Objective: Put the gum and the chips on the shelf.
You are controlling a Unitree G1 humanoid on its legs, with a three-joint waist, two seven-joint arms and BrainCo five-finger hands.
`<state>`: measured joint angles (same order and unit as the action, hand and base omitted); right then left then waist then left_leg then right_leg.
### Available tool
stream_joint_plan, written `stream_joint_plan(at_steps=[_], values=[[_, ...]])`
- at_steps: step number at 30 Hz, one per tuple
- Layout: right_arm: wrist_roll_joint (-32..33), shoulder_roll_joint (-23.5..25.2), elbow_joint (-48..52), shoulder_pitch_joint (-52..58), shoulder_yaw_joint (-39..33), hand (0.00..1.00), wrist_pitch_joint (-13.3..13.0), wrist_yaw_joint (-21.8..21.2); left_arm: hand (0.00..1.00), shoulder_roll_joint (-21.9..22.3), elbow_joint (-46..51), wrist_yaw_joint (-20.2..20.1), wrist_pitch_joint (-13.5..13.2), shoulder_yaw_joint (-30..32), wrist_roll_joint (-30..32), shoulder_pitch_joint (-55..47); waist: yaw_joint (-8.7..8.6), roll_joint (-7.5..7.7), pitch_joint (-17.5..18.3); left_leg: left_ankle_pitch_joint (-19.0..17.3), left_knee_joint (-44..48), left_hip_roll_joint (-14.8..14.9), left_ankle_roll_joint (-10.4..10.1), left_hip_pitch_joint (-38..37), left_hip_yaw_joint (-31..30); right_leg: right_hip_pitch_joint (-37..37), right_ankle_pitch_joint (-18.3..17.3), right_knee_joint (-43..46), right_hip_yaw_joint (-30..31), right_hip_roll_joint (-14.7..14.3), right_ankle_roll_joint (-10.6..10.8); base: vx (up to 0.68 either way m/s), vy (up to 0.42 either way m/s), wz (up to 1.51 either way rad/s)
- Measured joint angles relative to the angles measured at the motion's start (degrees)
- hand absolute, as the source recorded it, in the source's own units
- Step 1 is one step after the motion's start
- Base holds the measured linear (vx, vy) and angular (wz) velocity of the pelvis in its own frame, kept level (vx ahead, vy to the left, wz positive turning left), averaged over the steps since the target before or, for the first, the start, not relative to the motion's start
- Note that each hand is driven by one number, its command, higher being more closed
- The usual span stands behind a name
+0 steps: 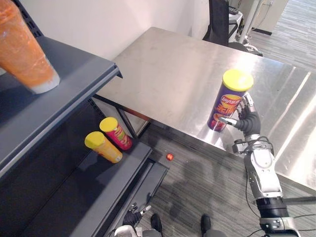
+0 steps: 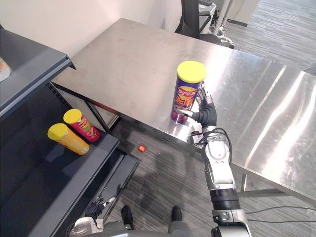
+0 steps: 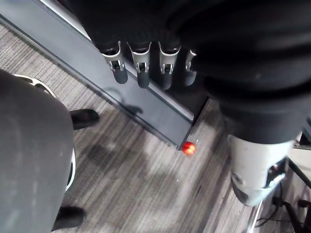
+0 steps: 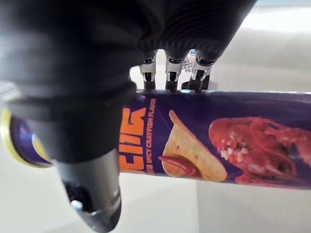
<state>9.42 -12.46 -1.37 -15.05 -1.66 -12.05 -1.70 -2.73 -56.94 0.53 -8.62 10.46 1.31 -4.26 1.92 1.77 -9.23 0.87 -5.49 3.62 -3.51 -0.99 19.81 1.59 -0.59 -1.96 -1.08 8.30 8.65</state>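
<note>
Right robot hand (image 1: 248, 122) sits closest to my wrist lens, its thumb laid across the front of the purple chips can (image 1: 229, 101) and its fingers (image 4: 168, 73) reaching round the back, so I read it as about to clasp the can's lower half. That can stands upright on the tabletop (image 1: 173, 74), close to the near edge. I judge it light and stiff, a cardboard tube with a glossy, somewhat slick skin. It should take a firm squeeze, but being tall it will tip if nudged high up, so I'd want the hold around mid-body rather than near the yellow lid. I can't pick out the gum anywhere. Left of the tabletop is the dark shelf (image 1: 74, 74): an orange can (image 1: 103, 146) and a red can (image 1: 116, 133) stand side by side on its lower board, and an orange bag (image 1: 24, 49) rests on top. On the floor (image 1: 197, 173) between shelf and tabletop lies a small red ball (image 1: 170, 157). My left robot hand (image 3: 143, 73) hangs low by the shelf's bottom edge, fingers loose and empty
</note>
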Motion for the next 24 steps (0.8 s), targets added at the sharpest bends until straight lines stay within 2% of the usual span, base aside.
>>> stream_joint_plan(at_steps=[9, 21, 24], values=[[-0.08, 0.0, -3.69, -3.81, 0.16, 1.0, 0.26, 1.75, 0.0, -0.01, 0.29, 0.87, 0.0, -0.63, -0.06, 0.01, 0.31, -0.06, -0.4, 0.12, -0.09, 0.01, 0.0, 0.37, -0.18, 0.06, 0.01, 0.01, -0.21, 0.01, -0.01, 0.0, 0.0, 0.0], [-0.07, 0.0, -3.5, -4.94, 0.41, 1.0, 0.25, 1.85, 0.0, 0.0, 1.69, 1.24, 0.07, -1.06, -0.02, -0.04, 0.27, -0.02, -1.32, 0.4, 0.0, 0.52, -0.19, 0.37, -0.08, 0.1, 0.37, -0.04, -0.04, -0.26, -0.51, -0.01, -0.007, 0.0], [-0.07, 0.0, -2.49, -4.54, 0.22, 1.0, 1.0, 1.88, 0.0, 0.01, 2.23, 1.29, 0.13, -1.06, 0.01, -0.33, -0.02, 0.02, -1.3, 0.59, 0.0, 1.15, -0.38, 0.37, -0.03, 0.18, 0.87, -0.05, 0.05, -0.73, -0.85, 0.0, 0.0, 0.0]])
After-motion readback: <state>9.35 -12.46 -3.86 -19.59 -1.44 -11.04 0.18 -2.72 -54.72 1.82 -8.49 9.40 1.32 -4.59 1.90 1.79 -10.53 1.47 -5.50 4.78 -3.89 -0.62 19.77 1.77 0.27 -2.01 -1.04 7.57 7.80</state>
